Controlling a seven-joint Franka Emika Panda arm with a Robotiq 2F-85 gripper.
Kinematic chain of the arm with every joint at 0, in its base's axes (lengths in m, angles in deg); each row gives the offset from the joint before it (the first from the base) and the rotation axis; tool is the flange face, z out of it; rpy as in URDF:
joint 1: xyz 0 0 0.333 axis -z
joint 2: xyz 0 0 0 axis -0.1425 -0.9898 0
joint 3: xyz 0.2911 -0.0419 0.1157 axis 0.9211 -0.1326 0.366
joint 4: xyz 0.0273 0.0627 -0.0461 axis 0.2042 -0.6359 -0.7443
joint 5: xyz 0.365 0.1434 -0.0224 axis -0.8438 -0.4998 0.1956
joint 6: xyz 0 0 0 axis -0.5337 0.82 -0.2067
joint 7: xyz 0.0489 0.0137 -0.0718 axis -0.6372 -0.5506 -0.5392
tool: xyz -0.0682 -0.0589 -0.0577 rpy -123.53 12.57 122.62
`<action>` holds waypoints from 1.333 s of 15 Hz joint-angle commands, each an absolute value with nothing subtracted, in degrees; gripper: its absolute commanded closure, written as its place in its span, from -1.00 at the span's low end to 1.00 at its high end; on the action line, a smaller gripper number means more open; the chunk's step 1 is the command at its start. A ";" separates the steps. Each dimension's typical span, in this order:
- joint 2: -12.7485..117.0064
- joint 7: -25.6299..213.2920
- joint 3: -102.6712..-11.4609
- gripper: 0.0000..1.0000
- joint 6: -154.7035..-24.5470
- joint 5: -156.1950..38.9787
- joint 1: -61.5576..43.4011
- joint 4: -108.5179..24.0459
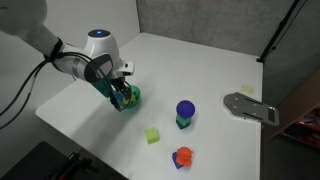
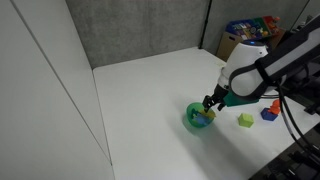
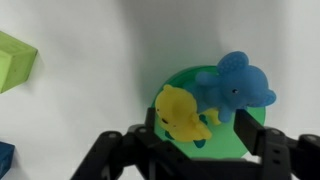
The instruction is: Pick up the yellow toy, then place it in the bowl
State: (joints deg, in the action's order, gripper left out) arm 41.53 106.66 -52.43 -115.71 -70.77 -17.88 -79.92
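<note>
The yellow toy lies inside the green-and-teal bowl, next to a blue animal toy, which is also in the bowl. My gripper hangs just over the bowl with its fingers spread wide. The left finger is close beside the yellow toy and the right finger is well away from it. In the first exterior view the gripper sits right above the bowl and hides part of it. A bit of yellow shows at the fingertips.
A yellow-green cube lies near the bowl. A purple ball on a green base and an orange-red toy stand further off. A grey metal piece lies at the table's far side.
</note>
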 commanded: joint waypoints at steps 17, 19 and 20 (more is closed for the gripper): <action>57.25 104.12 -58.94 -1.00 -84.26 -58.10 -10.21 -70.33; 59.47 101.13 -58.76 -1.00 -80.86 -58.62 -8.55 -69.57; 60.49 99.29 -58.72 -1.00 -79.02 -58.98 -7.74 -69.05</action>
State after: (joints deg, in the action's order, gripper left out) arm 57.25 103.55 -59.08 -84.25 -59.00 -9.93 -70.30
